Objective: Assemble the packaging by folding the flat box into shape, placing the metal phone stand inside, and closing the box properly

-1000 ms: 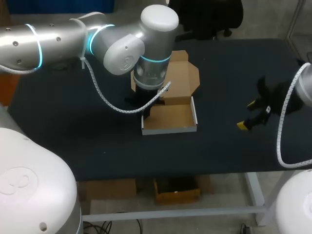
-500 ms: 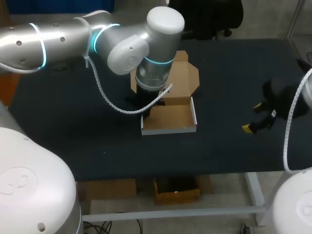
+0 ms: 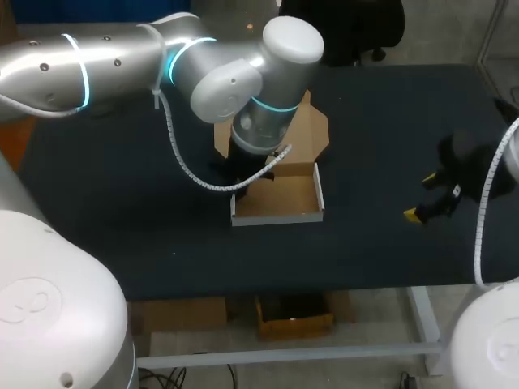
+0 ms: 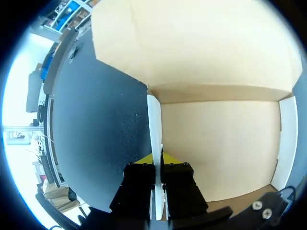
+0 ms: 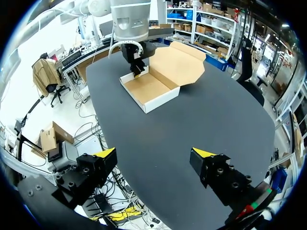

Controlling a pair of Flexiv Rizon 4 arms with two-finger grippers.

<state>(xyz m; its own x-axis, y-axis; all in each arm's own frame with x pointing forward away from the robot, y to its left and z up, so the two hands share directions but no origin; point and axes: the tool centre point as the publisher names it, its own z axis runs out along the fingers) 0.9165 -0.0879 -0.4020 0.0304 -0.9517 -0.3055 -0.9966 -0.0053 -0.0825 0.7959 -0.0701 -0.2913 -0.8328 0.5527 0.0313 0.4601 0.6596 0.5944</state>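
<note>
The cardboard box (image 3: 280, 198) stands on the black table as an open tray with white outer walls, its lid (image 3: 306, 130) folded back behind it. My left gripper (image 4: 157, 163) is shut on the tray's left side wall (image 4: 154, 129), one finger on each face of the thin panel. In the head view the left wrist (image 3: 259, 121) hangs over the box's left rear corner and hides the fingers. My right gripper (image 3: 422, 197) stands open above the table's right part, well away from the box (image 5: 151, 88). A small object, likely the metal phone stand, lies on the table's far left part.
The tray's floor (image 4: 220, 148) is bare brown cardboard. Bare black tabletop (image 3: 122, 211) lies to the left, in front of the box, and between the box and my right gripper (image 5: 154, 153). The table's front edge (image 3: 284, 288) runs well in front of the box.
My left arm has swung to the right above the box, and the tray has shifted slightly left with its wall in the grip. My right gripper drew back to the right, then stopped.
</note>
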